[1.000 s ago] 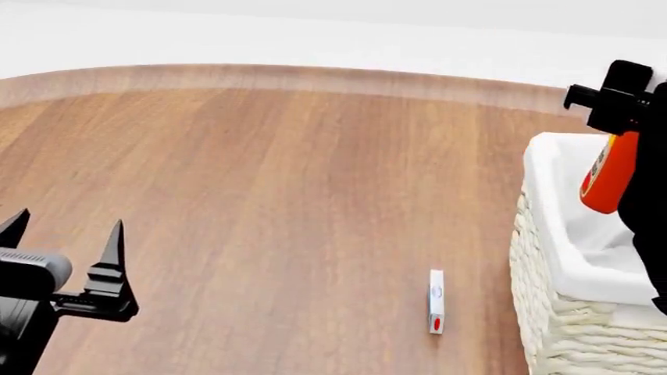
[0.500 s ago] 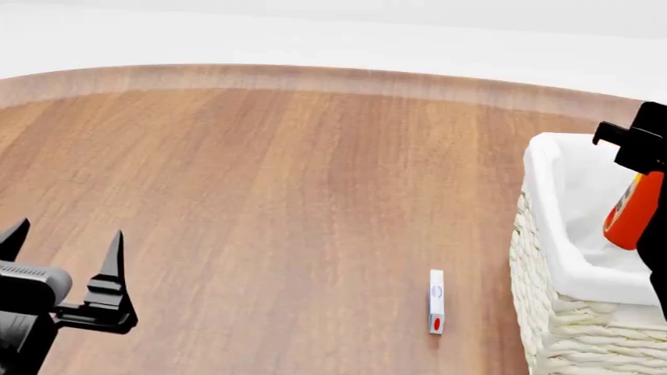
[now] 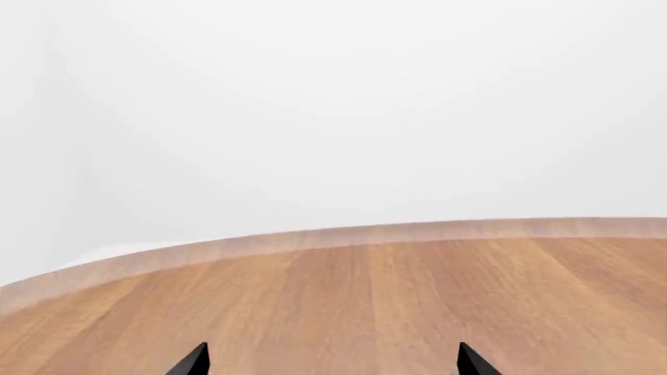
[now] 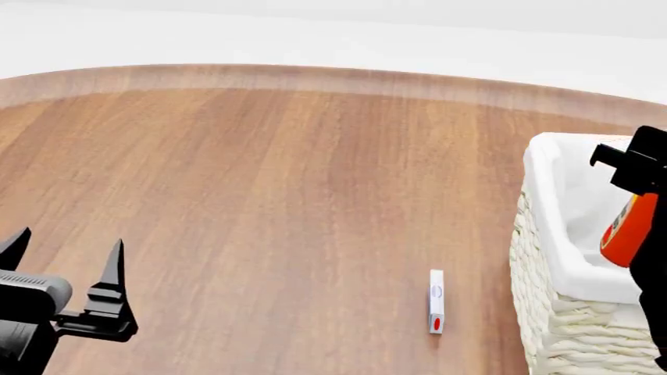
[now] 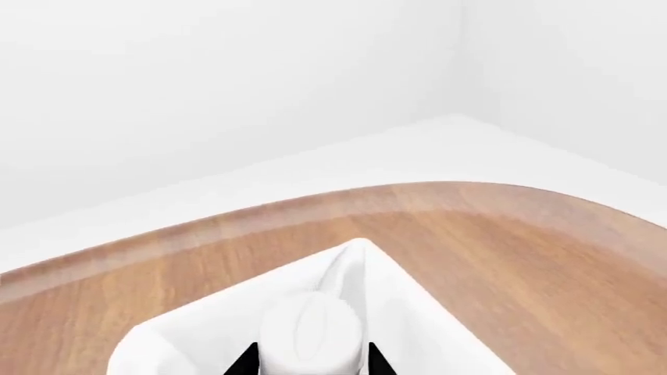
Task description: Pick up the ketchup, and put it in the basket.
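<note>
I hold the orange-red plastic squeeze ketchup bottle with the white cap (image 4: 629, 231) in the right gripper (image 5: 309, 361), whose jaws are closed on it near the cap end; in the right wrist view the white cap (image 5: 309, 336) sits directly between the two black jaw tips, and the body hangs below them, tilted, over the large cream-white woven wicker basket with the white cloth liner (image 4: 552, 234). The bottle's lower end is inside the basket's opening, beyond the jaws and apart from the liner wall as far as I can tell; whether it touches the basket floor is hidden. I judge the bottle light and slightly yielding, with a smooth plastic skin that could slip or pivot under a narrow grip, so a hold near the stiff shoulder below the cap seems sounder than one on the soft middle. The left gripper (image 4: 61, 262) hangs with its jaws spread apart and nothing between them, over the brown wooden round tabletop (image 4: 281, 195). A small white box with a red spot (image 4: 436, 301) lies on that tabletop, well clear of both sets of jaws.
</note>
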You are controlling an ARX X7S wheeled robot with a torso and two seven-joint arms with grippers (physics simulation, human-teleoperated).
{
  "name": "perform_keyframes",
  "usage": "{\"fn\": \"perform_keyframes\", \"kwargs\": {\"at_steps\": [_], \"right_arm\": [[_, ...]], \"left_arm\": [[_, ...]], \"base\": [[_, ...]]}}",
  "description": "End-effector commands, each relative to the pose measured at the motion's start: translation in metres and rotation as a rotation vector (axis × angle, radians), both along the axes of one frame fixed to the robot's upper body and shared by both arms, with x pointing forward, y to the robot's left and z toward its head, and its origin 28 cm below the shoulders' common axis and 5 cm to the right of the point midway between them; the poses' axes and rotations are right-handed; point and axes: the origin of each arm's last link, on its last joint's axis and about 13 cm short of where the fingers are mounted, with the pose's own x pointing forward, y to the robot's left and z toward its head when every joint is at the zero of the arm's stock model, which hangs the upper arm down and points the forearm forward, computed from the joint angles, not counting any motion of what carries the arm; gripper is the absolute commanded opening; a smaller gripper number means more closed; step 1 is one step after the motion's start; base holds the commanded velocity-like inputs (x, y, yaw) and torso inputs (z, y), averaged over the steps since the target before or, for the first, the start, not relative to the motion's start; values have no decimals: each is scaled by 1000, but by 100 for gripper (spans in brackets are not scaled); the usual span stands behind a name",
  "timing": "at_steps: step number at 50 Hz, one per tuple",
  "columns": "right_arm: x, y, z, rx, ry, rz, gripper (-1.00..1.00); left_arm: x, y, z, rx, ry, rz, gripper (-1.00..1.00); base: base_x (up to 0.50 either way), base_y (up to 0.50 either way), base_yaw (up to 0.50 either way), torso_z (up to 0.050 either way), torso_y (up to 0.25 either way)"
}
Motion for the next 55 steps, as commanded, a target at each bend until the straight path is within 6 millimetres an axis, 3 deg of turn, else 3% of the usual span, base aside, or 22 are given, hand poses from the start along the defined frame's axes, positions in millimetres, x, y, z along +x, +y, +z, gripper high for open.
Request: {"fn": "perform_keyframes", "kwargs": {"at_steps": [1,27,28,55], "right_arm": [[3,0,-5,-18,-1,7,-100],[15,9,-20,-7,25,71,-100],[15,9,-21,-7,27,70,100],[8,11,-28,-16,13,85,100]], "left_arm": [[-1,0,-2,-4,4,1,100],[-3,3,-6,-15,11,11,100],[-3,3,-6,-16,11,11,100],[-5,4,-9,-32,14,30,100]], "base": [[0,0,0,0,0],[0,0,0,0,0],[0,0,0,0,0],[0,0,0,0,0]]}}
